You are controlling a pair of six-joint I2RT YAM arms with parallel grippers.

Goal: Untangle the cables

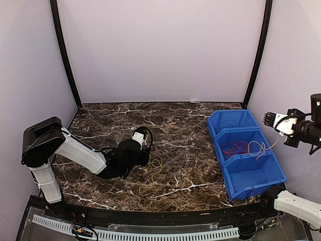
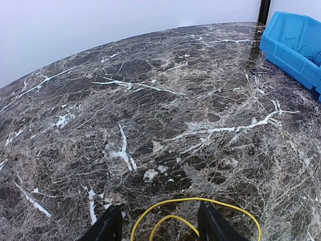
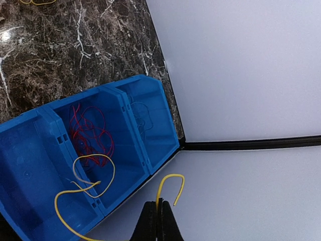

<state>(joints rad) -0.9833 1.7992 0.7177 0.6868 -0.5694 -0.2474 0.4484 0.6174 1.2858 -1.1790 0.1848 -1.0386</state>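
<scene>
Sorting looks midway. The right fingers [image 3: 152, 223], pinched shut on one yellow cable [image 3: 170, 175], hold it above the bin [image 3: 30, 170]. Its loops trail over the red cable [image 3: 93, 135] in the middle compartment. Letting go seems next. The left fingers [image 2: 213, 226] stand apart, with another yellow loop [image 2: 195, 199] lying between them on the tabletop [image 2: 150, 100].
</scene>
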